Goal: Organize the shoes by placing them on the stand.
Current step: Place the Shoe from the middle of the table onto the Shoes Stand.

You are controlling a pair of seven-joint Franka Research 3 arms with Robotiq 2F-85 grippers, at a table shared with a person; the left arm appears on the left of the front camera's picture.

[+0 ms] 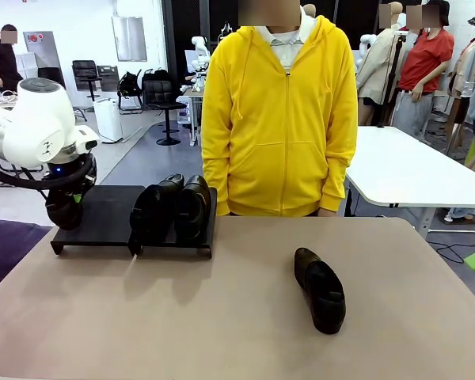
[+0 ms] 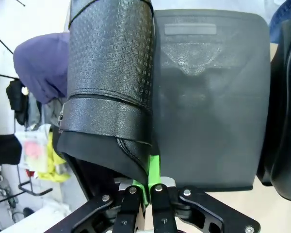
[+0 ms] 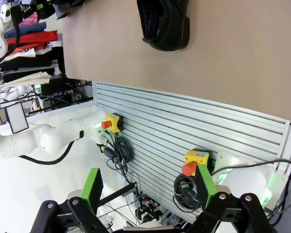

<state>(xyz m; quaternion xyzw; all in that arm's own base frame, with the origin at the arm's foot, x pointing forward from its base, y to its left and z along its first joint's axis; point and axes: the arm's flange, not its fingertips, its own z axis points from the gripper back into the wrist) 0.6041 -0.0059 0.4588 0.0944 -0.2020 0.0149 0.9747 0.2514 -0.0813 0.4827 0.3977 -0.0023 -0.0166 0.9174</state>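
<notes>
My left gripper [image 2: 148,170] is shut on the rim of a black shoe [image 2: 111,73], green pads pinching the edge near the tongue. That shoe [image 1: 64,210] hangs at the left end of the black stand [image 1: 107,212], whose bare top [image 2: 208,107] lies just beside it. Two more shoes [image 1: 154,212] [image 1: 192,207] stand side by side on the stand's right half. Another shoe [image 1: 321,289] lies on the table at the right, also at the top of the right wrist view [image 3: 165,24]. My right gripper [image 3: 148,189] is open and holds nothing, well back from the table.
A person in a yellow hoodie [image 1: 281,119] stands at the far edge of the beige table [image 1: 222,317]. A purple cloth [image 1: 8,245] lies at the left. Below the table's near edge are a slatted panel [image 3: 184,126] and stop buttons [image 3: 196,162].
</notes>
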